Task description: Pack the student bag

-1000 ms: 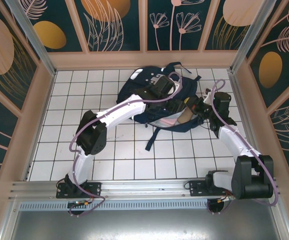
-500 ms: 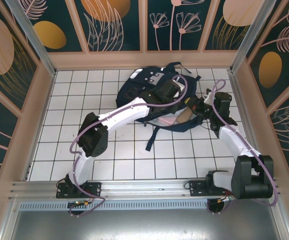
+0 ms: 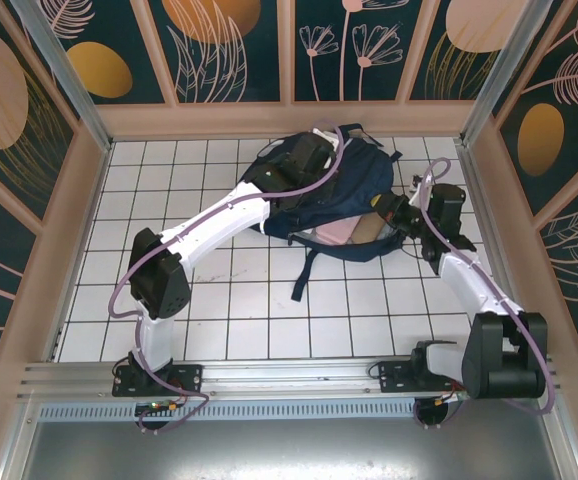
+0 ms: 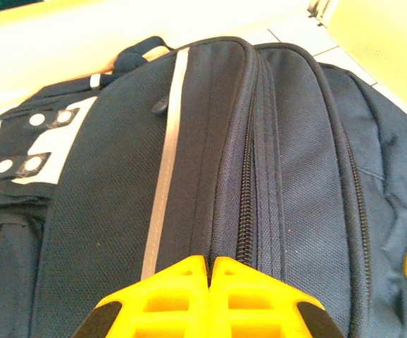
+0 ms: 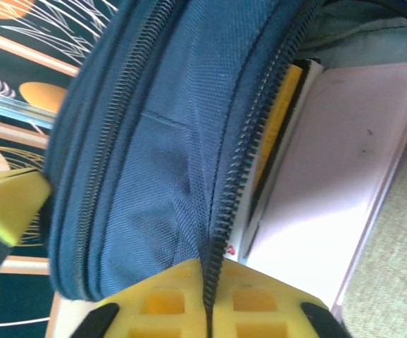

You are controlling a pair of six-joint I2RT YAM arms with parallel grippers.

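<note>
On the left, the left tool [image 4: 209,273] is closed tight. Its two yellow fingers are pressed together with no gap. The dark zip line [image 4: 246,190] on top of the bag runs down behind the right finger. I judge that it pinches the bag at the zip, but the pull itself is hidden.

The student bag [image 3: 359,190] is a large navy-blue fabric backpack with white reflective stripes. It lies toward the far side of the white tiled table [image 3: 219,300], between the two arms. One dark shoulder strap [image 3: 304,272] trails toward the near edge.

On the right, the right tool [image 5: 207,285] is narrow and holds the toothed edge of the bag's open mouth. Just beside this edge, a flat pale-pink book [image 5: 330,155] and a thinner book with a yellow spine [image 5: 282,113] sit inside the opening.

Several things could go wrong from here:
- If the left tool pulls along the zip while the right grip is so thin, the toothed edge may slip out. Then the whole bag would slide over the table instead of closing.
- The corner of the pink book stands close to the teeth, so the slider could jam against it or catch the fabric there.
- A pull that is too strong could also tip the soft bag, and the books could slide out of the mouth.
</note>
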